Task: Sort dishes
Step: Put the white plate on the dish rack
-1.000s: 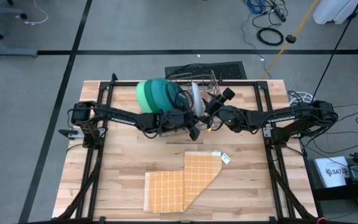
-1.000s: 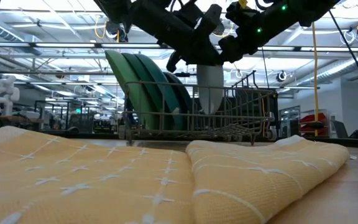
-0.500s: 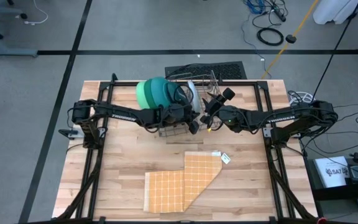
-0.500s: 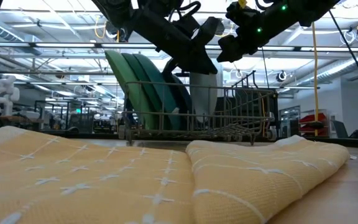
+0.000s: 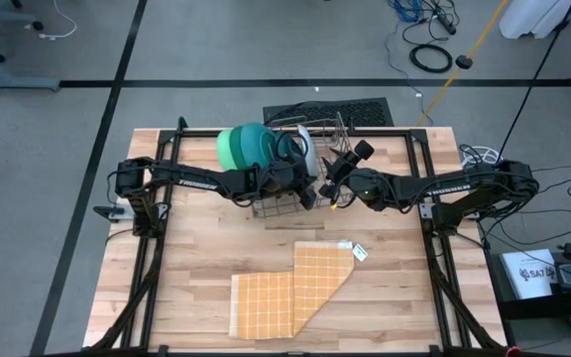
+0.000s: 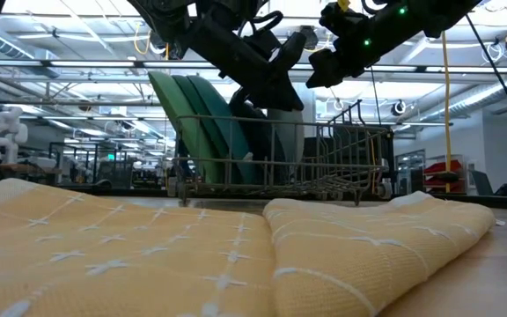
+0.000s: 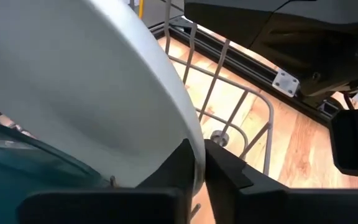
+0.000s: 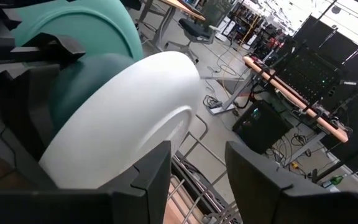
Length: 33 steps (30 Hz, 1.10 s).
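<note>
In the grey wire rack (image 5: 310,134) several dishes stand on edge: light green (image 5: 228,151), green and teal (image 5: 261,147) plates, with a dark teal one (image 8: 98,74) beside them. My left gripper (image 7: 201,152) is shut on a pale plate (image 5: 304,149) that stands upright just right of those plates, its lower part behind the rack's wires (image 6: 324,167). My right gripper (image 8: 197,168) stands open close to the pale plate's right face (image 8: 123,118), with nothing between its fingers. My left gripper pinches the pale plate's rim (image 7: 190,134) between its two fingers, one finger on each face, at the plate's near edge. The fingers come from the table's near left, slanting a little down. The plate stands on edge inside the rack; whether its lower rim rests on the wires is hidden.
An orange checked cloth (image 5: 290,293) lies folded on the near half of the wooden table (image 5: 167,288) and fills the front of the low view. The arms' black frames (image 5: 167,149) run along both sides of the table. A black mat (image 5: 340,111) lies behind the rack.
My left gripper has carried the pale plate toward the table's left, closer to the standing plates, and a little down into the rack. The plate has stayed on edge.
</note>
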{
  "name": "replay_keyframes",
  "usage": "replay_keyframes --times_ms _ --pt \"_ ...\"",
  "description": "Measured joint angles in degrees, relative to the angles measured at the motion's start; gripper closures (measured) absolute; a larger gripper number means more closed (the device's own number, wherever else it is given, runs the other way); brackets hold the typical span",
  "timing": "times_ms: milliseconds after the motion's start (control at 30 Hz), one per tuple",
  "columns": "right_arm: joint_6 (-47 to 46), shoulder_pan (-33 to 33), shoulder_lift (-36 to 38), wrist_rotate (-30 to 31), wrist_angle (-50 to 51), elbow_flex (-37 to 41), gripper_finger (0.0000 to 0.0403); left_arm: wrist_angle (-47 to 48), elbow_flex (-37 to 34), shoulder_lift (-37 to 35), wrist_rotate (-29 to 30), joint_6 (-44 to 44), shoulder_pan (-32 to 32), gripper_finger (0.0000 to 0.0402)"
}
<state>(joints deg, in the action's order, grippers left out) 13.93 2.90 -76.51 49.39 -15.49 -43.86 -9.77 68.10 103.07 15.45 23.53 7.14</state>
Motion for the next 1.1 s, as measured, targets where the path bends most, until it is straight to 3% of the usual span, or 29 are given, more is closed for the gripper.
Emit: replay_keyframes --times_ms 167,500,733,967,1100 --pt "0.0 0.0 0.0 -0.1 0.0 0.0 0.0259 0.0 0.0 0.0 0.0 0.0 0.0 0.0326" --pt "0.0 0.0 0.0 -0.1 0.0 0.0 0.0259 -0.1 0.0 0.0 0.0 0.1 -0.4 0.0314" --pt "0.0 0.0 0.0 -0.1 0.0 0.0 0.0259 -0.3 0.0 0.0 0.1 -0.4 -0.7 0.0277" --pt "0.0 0.0 0.0 -0.1 0.0 0.0 0.0259 -1.2 0.0 0.0 0.1 -2.2 -1.1 0.0277" --pt "0.0 0.0 0.0 -0.1 0.0 0.0 0.0259 -1.8 0.0 0.0 0.3 -3.3 -1.3 0.0312"
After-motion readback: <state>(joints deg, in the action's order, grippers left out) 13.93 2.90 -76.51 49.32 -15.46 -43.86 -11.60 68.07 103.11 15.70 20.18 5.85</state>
